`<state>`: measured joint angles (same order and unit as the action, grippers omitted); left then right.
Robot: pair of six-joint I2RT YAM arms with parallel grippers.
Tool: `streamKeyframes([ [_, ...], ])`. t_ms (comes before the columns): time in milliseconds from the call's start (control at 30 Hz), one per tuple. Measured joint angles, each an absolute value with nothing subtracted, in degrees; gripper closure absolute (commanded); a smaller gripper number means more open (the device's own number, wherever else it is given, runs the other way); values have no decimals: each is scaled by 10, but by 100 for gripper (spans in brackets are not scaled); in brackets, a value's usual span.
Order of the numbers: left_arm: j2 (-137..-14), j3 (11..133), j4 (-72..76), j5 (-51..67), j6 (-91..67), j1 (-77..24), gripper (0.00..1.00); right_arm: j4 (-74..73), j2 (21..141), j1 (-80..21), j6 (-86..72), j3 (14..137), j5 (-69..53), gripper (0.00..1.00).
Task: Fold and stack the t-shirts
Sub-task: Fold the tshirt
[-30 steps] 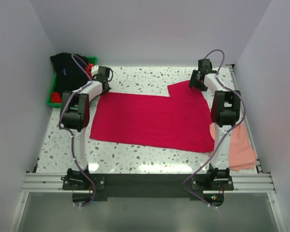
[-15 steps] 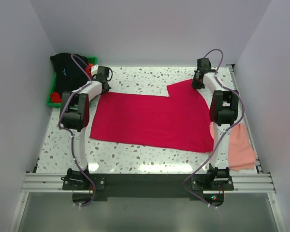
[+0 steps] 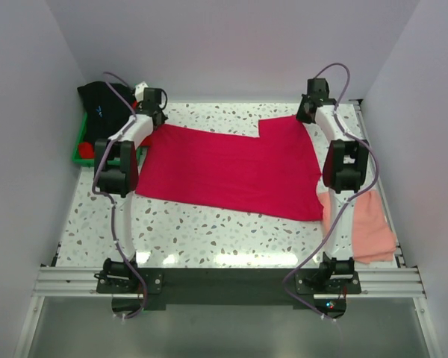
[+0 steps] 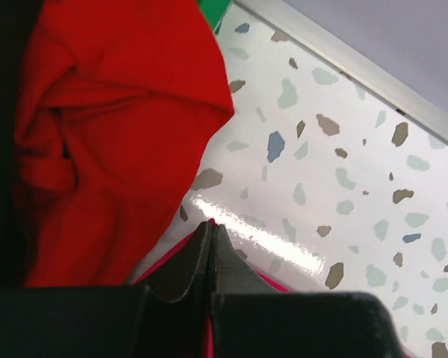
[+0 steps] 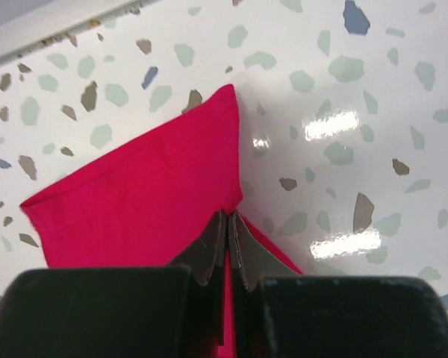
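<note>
A crimson-pink t-shirt (image 3: 231, 168) lies spread flat across the speckled table (image 3: 209, 231). At its far left corner, my left gripper (image 3: 152, 113) is shut on the cloth; in the left wrist view the gripper (image 4: 211, 227) has its jaws together, with a crimson strip (image 4: 275, 284) showing beside the fingers. Over at the far right, my right gripper (image 3: 308, 115) is shut on the sleeve edge, and the right wrist view shows the gripper (image 5: 228, 216) pinching the crimson cloth (image 5: 149, 201). A salmon-pink t-shirt (image 3: 369, 224) lies at the right edge. The bright red t-shirt (image 4: 112, 127) is bunched by the black one (image 3: 101, 108).
A green tray (image 3: 81, 153) at the far left holds the black and bright red shirts. The back wall stands close behind both grippers. White walls close in the left and right sides. The salmon-pink shirt partly hangs over the table's right rail (image 3: 392, 224).
The right gripper has shut on the sleeve edge. Both grippers have moved toward the back wall, dragging the crimson-pink shirt's far edge with them.
</note>
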<state>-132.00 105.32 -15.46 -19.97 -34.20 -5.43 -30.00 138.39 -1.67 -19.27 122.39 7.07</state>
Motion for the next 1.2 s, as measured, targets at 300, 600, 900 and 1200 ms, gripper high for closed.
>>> streamKeyframes([
  [300,-1333,1089,-143,-177,-333,-42,100,-261,1371,-9,-199,1207,43,100],
  [600,-1308,1021,-131,-171,-332,-32,100,-235,1225,-8,-208,981,42,100],
  [900,-1248,941,-128,-171,-332,-24,100,-190,1049,-8,-235,808,39,100],
  [1200,-1181,868,-125,-173,-336,-23,100,-177,981,-8,-262,690,37,100],
])
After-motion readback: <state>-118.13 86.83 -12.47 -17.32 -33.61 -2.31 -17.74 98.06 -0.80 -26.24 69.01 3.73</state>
